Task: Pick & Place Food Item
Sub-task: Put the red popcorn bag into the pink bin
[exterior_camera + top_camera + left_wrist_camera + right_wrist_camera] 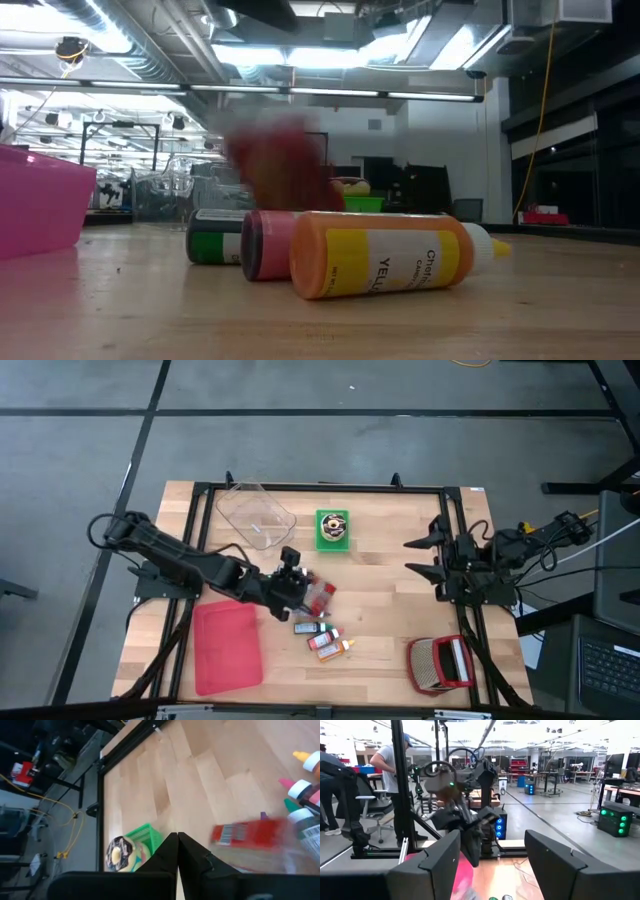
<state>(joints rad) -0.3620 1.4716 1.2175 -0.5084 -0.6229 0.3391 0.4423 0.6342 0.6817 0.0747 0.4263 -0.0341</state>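
Red crinkly packet [321,595] beside left gripper [297,592], fingers together; right gripper [418,557] fingers apart.

The tabletop [400,630] is pale wood planking edged by a black frame. On it — read from the high view, clock directions taken from the middle:

At eleven o'clock lies a clear tub [255,513]. At twelve sits a green basket [334,530] with a dark round item inside. At eight, a pink bin stands open. At five, a red grater [441,663] near the edge. Just below the middle, at six, small bottles [325,637] lie on their sides in a cluster — a green one, a pink one and an orange-yellow one touching or nearly so. A red packet [320,595] is by them, blurred; it is in the air, off the wood.
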